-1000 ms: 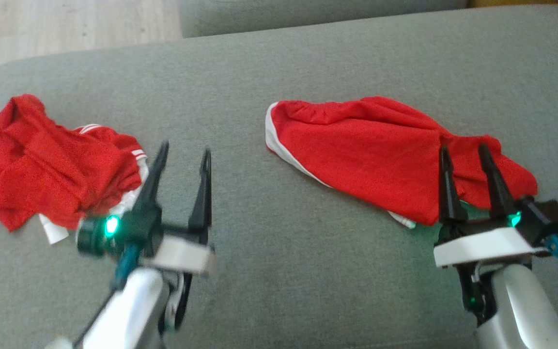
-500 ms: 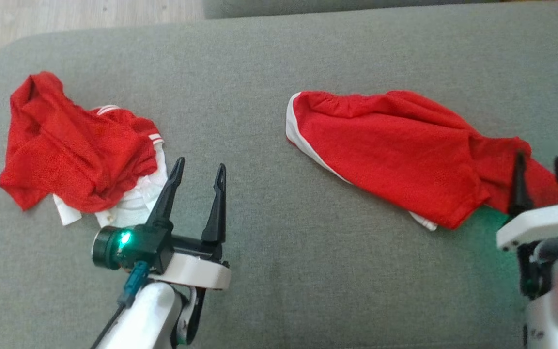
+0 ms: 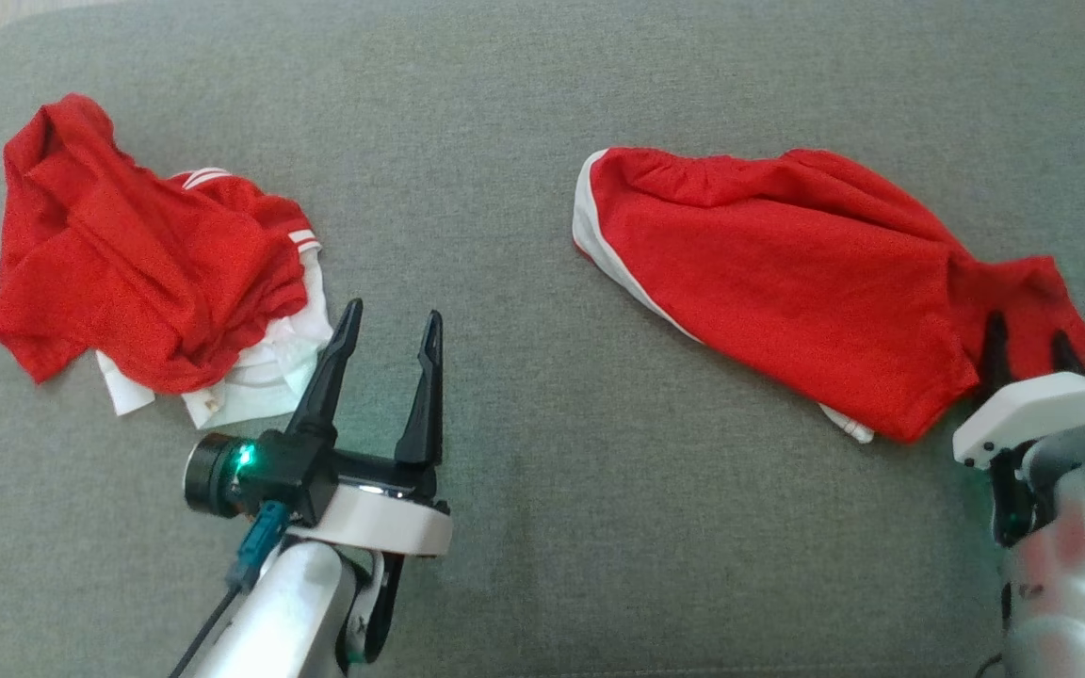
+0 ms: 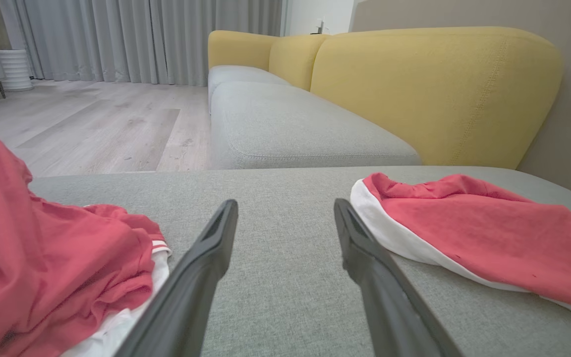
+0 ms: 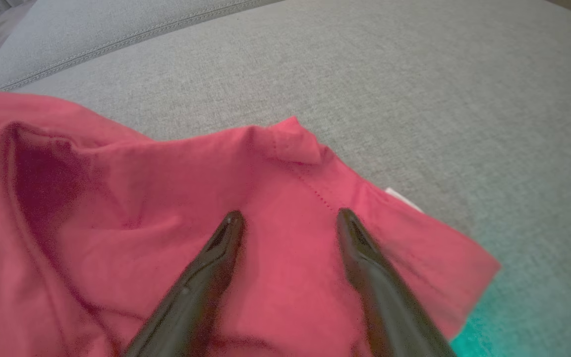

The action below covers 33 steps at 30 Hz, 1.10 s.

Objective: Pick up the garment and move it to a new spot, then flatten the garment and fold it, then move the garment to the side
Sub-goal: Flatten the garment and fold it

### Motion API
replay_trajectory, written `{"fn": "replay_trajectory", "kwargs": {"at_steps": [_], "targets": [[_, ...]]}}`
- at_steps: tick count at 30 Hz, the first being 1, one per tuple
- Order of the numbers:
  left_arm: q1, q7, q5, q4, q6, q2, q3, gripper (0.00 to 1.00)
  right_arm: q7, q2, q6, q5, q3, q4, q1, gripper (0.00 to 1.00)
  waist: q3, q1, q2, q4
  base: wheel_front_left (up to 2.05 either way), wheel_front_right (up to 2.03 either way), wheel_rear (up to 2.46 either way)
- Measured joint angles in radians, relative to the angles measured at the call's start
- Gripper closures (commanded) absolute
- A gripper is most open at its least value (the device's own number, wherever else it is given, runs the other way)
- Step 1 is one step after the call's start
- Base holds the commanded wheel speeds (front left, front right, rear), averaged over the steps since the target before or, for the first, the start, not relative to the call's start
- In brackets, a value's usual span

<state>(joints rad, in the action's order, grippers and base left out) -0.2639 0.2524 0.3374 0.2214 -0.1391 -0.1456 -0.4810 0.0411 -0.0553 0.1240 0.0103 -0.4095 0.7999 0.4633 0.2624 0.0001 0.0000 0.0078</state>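
Poised with fingers spread over the bunched 4 o'clock end of the red garment [image 3: 787, 273], the right gripper [image 3: 1028, 330] could pinch just one loose layer, letting the cloth slip or drag. The left gripper [image 3: 393, 313], fingers also apart and empty, waits at 7 o'clock beside a crumpled second garment [image 3: 147, 273].

I see a grey cushion [image 3: 524, 94] up close, a grey sofa seat [image 4: 290, 129] with yellow backrests [image 4: 434, 89] beyond it, pale wooden floor [image 4: 92, 124] and grey curtains [image 4: 142, 39].

A grey sofa seat [image 4: 285, 144] with yellow backrests [image 4: 434, 89], wood floor [image 4: 97, 119], grey curtains [image 4: 137, 39].
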Motion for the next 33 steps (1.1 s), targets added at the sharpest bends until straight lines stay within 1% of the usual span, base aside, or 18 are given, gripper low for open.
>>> {"fn": "replay_trajectory", "kwargs": {"at_steps": [1,5,8,12,14,16,19,22,23,24,28,31,32,33], "targets": [[0.000,0.000,-0.004,0.000,0.007,0.001,0.001,0.00,0.010,-0.001,0.000,-0.006,-0.006,0.013,0.009,1.00,0.001,0.0000,0.0000,0.001,0.00,0.00,0.00],[0.000,0.000,-0.004,0.004,0.009,0.008,0.016,0.00,0.057,0.003,0.000,-0.067,-0.046,0.039,0.039,1.00,0.003,0.0000,0.0000,0.007,0.00,0.00,0.00],[0.000,0.000,-0.004,0.004,0.016,0.016,0.031,0.00,0.066,0.009,0.000,-0.138,-0.086,0.018,0.049,1.00,0.001,0.0001,0.0000,0.012,0.00,0.00,0.00],[0.000,0.000,-0.014,0.004,0.026,0.032,0.034,0.00,0.063,0.009,0.000,-0.228,-0.115,-0.064,0.098,1.00,-0.001,0.0000,0.0000,0.023,0.00,0.00,0.00],[0.000,0.000,-0.015,0.003,0.026,0.038,0.037,0.00,0.041,0.009,0.000,-0.283,-0.113,-0.121,0.138,1.00,-0.001,0.0000,0.0000,0.031,0.00,0.00,0.00],[-0.001,0.000,-0.015,0.002,0.026,0.042,0.045,0.00,0.020,0.008,0.000,-0.337,-0.099,-0.168,0.171,1.00,-0.001,0.0000,0.0000,0.041,0.00,0.00,0.00],[-0.004,0.000,-0.021,0.001,0.035,0.049,0.061,0.00,-0.009,0.005,0.000,-0.398,-0.064,-0.205,0.200,1.00,0.002,0.0000,0.0000,0.054,0.00,0.00,0.00],[-0.008,0.000,-0.023,0.000,0.043,0.062,0.061,0.00,-0.027,-0.028,0.000,-0.427,-0.040,-0.204,0.222,1.00,0.008,0.0000,0.0000,0.068,0.00,0.00,0.00],[-0.012,0.000,-0.031,0.000,0.044,0.065,0.061,0.00,-0.030,-0.066,0.000,-0.443,-0.033,-0.196,0.250,1.00,0.015,0.0000,0.0000,0.076,0.00,0.00,0.00],[-0.016,0.000,-0.030,0.000,0.045,0.066,0.061,0.00,-0.030,-0.088,0.000,-0.453,-0.028,-0.188,0.269,1.00,0.019,0.0000,0.0000,0.080,0.00,0.00,0.00],[-0.028,0.000,-0.031,0.000,0.058,0.072,0.063,0.00,-0.018,-0.154,0.000,-0.486,-0.002,-0.129,0.362,1.00,0.036,0.0001,0.0000,0.099,0.00,0.00,0.00],[-0.038,0.000,-0.040,0.000,0.061,0.077,0.064,0.00,-0.005,-0.186,0.000,-0.507,0.006,-0.073,0.426,1.00,0.048,0.0000,0.0000,0.112,0.00,0.00,0.00],[-0.042,0.000,-0.041,0.000,0.061,0.079,0.065,0.00,-0.006,-0.194,0.000,-0.519,0.006,-0.056,0.443,0.68,0.051,0.0000,0.0000,0.115,0.00,0.00,0.00],[-0.042,0.000,-0.041,0.000,0.061,0.079,0.065,0.00,-0.006,-0.194,0.000,-0.519,0.006,-0.056,0.443,0.00,0.051,0.0000,0.0000,0.115,0.00,0.00,0.00]]}}
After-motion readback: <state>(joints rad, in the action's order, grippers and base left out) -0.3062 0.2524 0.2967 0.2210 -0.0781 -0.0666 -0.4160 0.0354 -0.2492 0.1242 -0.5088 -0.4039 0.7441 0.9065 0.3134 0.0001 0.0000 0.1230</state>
